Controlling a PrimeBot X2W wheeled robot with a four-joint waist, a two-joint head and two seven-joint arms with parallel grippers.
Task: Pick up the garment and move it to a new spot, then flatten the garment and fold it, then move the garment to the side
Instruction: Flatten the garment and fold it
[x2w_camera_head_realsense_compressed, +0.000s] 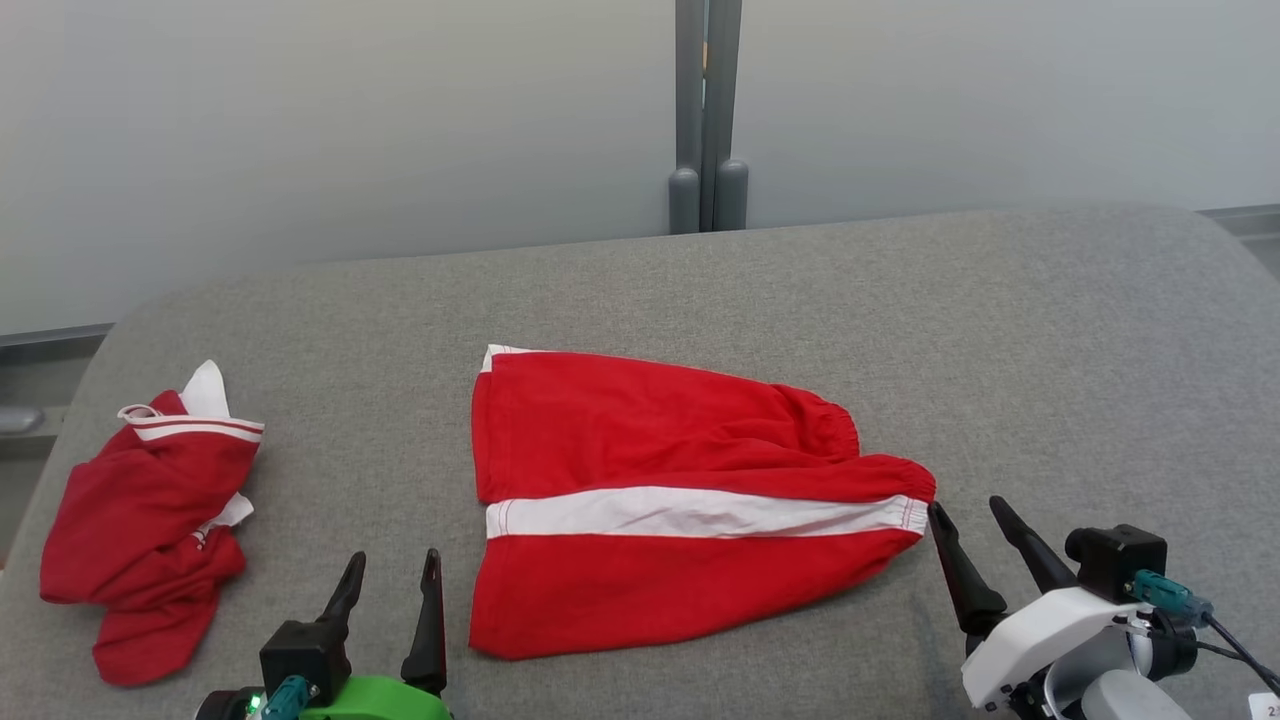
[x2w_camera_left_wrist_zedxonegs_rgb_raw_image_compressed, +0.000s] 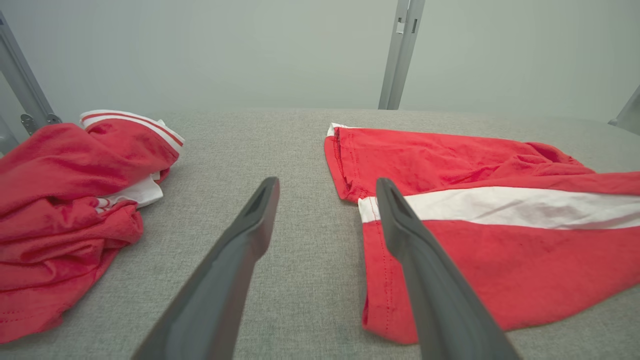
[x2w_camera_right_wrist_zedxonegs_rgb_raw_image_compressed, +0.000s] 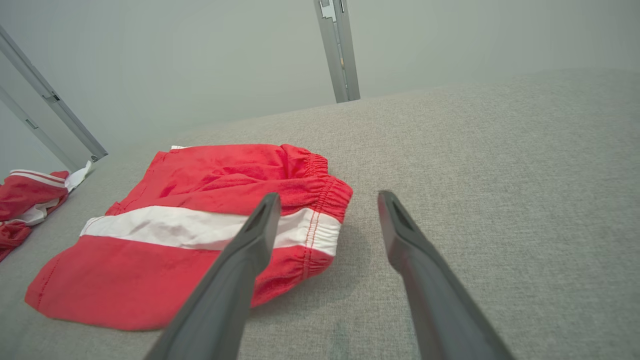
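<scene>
Fingers (x2w_camera_head_realsense_compressed: 430, 620) of the left gripper (x2w_camera_head_realsense_compressed: 393, 562) are spread and empty, between a crumpled red heap (x2w_camera_head_realsense_compressed: 150, 520) and the red shorts (x2w_camera_head_realsense_compressed: 680, 500), which lie folded in half, central on the table (x2w_camera_head_realsense_compressed: 1050, 350). The right gripper (x2w_camera_head_realsense_compressed: 968, 506) is likewise open, one tip beside the waistband (x2w_camera_right_wrist_zedxonegs_rgb_raw_image_compressed: 325, 200). It is probably best to pinch both layers at each end (hem (x2w_camera_left_wrist_zedxonegs_rgb_raw_image_compressed: 375, 280) left, waistband right). The right wrist view reveals the waistband's puckered lift; the head view flattens it.

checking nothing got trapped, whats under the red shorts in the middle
The red shorts lie on the grey surface, which shows all around their edges. What is beneath them is covered by the cloth; no obvious lump shows.
</scene>
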